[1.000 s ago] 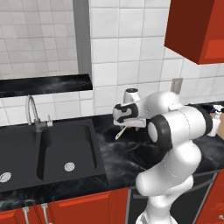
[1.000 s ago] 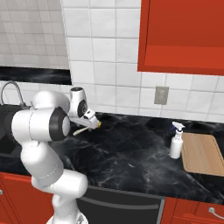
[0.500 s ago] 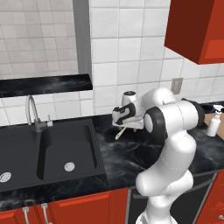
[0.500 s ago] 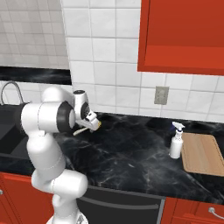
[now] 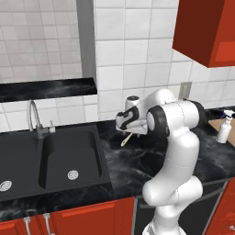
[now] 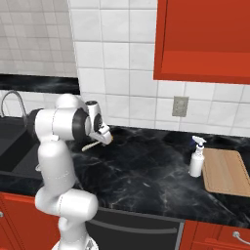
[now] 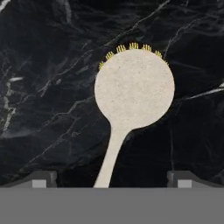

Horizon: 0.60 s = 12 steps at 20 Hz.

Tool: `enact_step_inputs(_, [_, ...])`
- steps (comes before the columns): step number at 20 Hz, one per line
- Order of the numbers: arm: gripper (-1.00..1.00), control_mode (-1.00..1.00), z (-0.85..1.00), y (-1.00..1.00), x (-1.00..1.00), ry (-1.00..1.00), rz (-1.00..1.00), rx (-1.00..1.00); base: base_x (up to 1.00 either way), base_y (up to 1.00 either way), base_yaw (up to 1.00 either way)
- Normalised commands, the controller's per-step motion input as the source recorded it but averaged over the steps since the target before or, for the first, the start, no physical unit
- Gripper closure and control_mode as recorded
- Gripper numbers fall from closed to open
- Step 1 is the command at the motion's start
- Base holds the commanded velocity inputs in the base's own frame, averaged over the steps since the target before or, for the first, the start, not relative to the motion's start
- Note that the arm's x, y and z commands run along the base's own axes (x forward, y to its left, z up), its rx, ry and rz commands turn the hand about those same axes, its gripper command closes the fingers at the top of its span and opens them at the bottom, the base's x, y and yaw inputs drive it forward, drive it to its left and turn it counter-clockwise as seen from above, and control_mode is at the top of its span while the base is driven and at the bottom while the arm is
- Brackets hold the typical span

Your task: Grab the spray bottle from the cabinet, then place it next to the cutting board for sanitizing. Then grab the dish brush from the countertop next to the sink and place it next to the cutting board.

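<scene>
The dish brush (image 7: 131,96) lies flat on the black countertop (image 6: 146,171), its round cream head with a fringe of yellow-tan bristles peeking out at the far edge, its slim handle running back toward the robot. It sits a little to the right of the sink (image 5: 50,156), near the tiled wall, and nothing grips it. The gripper (image 7: 111,178) hangs straight above the brush with its jaws spread as wide as they go, one dark fingertip on each side of the handle and neither touching it; the hand is empty. From the left of the base, the brush's handle (image 5: 126,139) pokes out just beneath the gripper (image 5: 124,126), and from the right the same handle (image 6: 91,145) shows under the gripper (image 6: 103,137). Well away from the brush along the counter, toward the right end, the spray bottle (image 6: 197,157) stands upright just beside the left edge of the cutting board (image 6: 225,172), which lies flat on the counter. Above that end hangs the red cabinet (image 6: 205,39), and a wall outlet (image 6: 179,106) sits on the tiles below it. A curved chrome faucet (image 5: 34,119) rises behind the sink.
</scene>
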Motion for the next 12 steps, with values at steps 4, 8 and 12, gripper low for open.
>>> enact_step_inputs(4, [-1.00,-1.00,-0.30,0.01,0.28,0.00,-0.03,0.00,0.00,0.00,0.00])
enact_step_inputs(8, [-1.00,-1.00,-0.31,0.02,0.30,0.00,-0.03,0.00,0.00,0.00,0.00])
enact_step_inputs(12, [1.00,-1.00,-0.36,0.09,0.29,0.00,-0.03,0.00,0.00,0.00,0.00])
